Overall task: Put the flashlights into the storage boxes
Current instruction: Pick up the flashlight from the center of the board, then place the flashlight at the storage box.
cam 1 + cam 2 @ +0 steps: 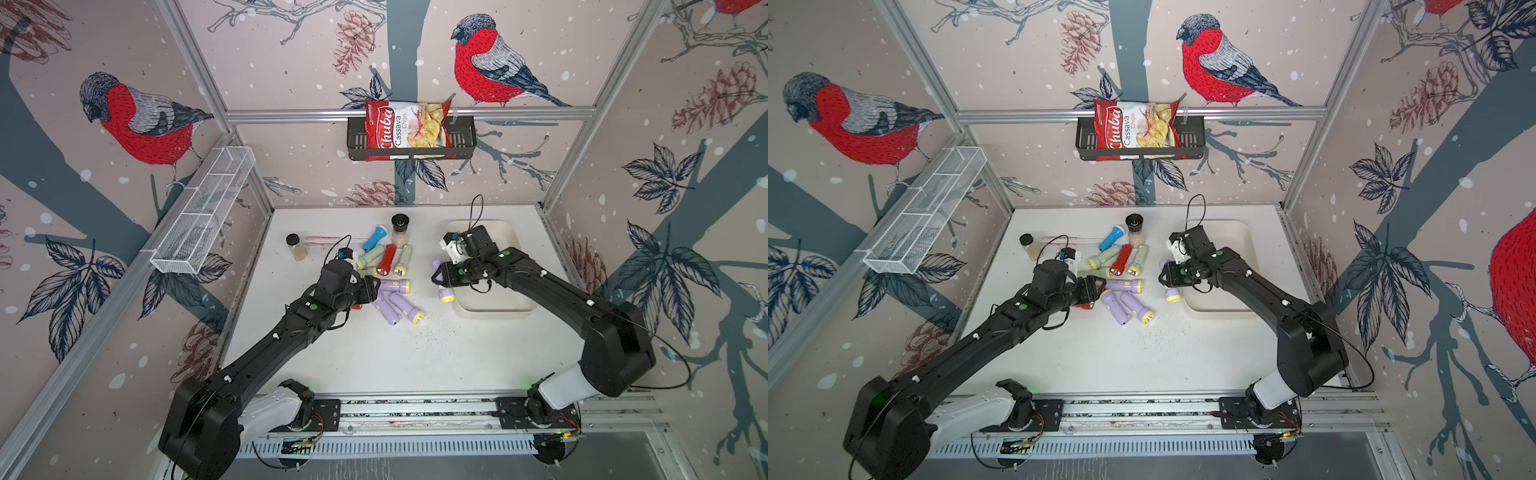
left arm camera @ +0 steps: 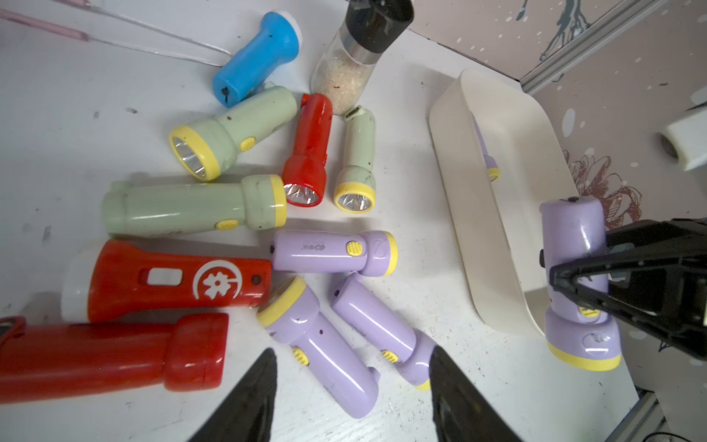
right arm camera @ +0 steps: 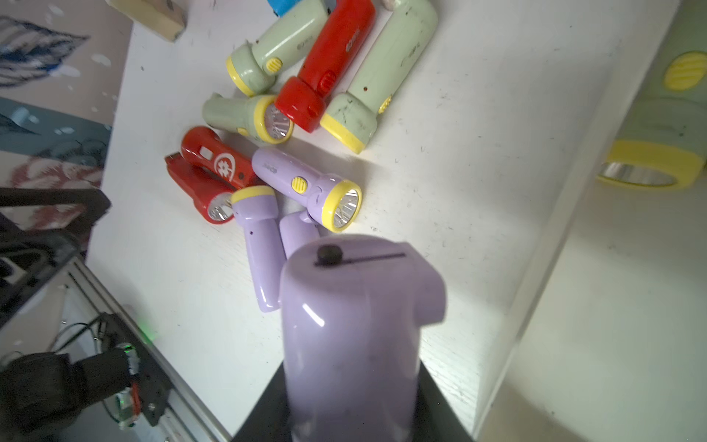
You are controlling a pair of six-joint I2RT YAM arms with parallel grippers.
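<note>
Several flashlights lie in a heap mid-table: a blue one [image 1: 374, 237], three red ones [image 1: 387, 259], pale green ones [image 2: 229, 130] and lilac ones [image 1: 395, 286] [image 2: 333, 252]. My left gripper [image 1: 374, 289] [image 2: 352, 361] hangs open just over two lilac flashlights [image 2: 325, 344], gripping nothing. My right gripper [image 1: 436, 276] is shut on a lilac flashlight [image 1: 445, 295] [image 2: 574, 268] [image 3: 352, 325], held yellow head down beside the near left corner of the cream storage box [image 1: 519, 299] [image 1: 1237, 307] [image 2: 470, 191]. A pale green flashlight [image 3: 658, 145] lies inside that box.
Two black-capped spice jars [image 1: 400, 230] [image 1: 296, 246] stand behind and left of the heap, with a thin pink-handled tool [image 1: 324, 240] between them. A white mesh basket [image 1: 203, 212] hangs on the left wall. A black wall basket [image 1: 465, 139] holds a chips bag.
</note>
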